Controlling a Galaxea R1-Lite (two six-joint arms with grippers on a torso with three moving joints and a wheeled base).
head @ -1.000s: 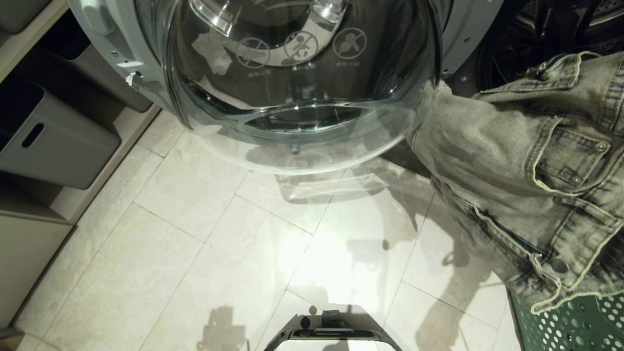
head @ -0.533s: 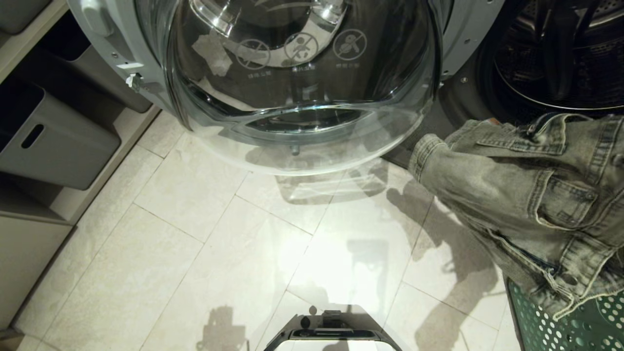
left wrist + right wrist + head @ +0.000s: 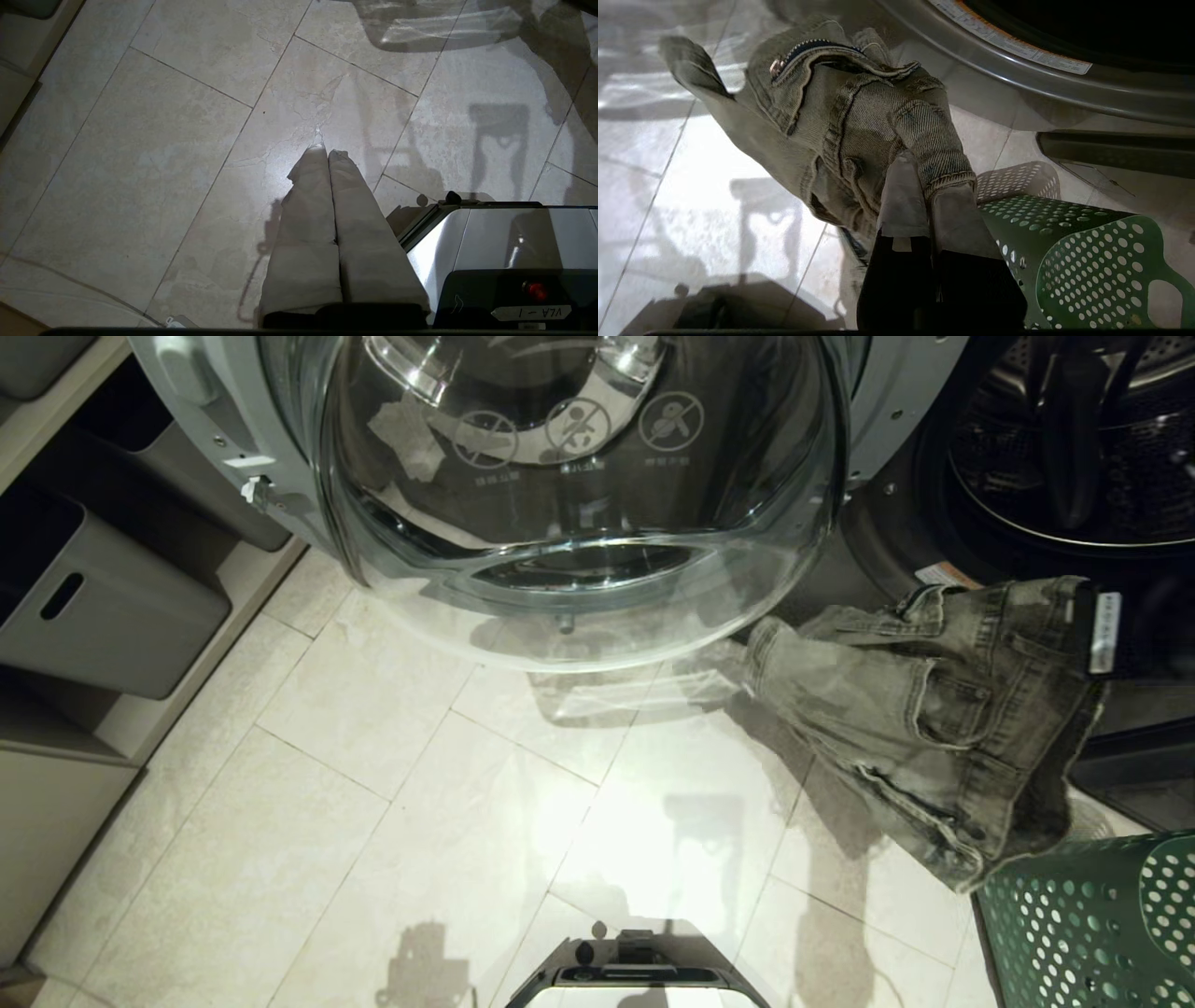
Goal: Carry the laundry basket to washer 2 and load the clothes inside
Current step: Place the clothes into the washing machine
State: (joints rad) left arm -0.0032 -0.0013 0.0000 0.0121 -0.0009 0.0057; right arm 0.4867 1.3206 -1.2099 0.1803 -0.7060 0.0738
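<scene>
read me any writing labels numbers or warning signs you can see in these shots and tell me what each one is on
"V7A - 1", seen upside down: label on the robot base, in the left wrist view.
Three crossed-out circle warning signs on the washer door glass; the captions beneath them are too small to read.
White and orange sticker on the drum opening rim: print too blurred to read.
White tag beside the denim shorts: print unreadable.

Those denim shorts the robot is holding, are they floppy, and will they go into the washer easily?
Probably floppy: the shorts sag in folds from the right gripper, shut on one bunched edge. They look thick, so likely heavy for cloth. The loose leg may catch on the drum opening or the door.
</scene>
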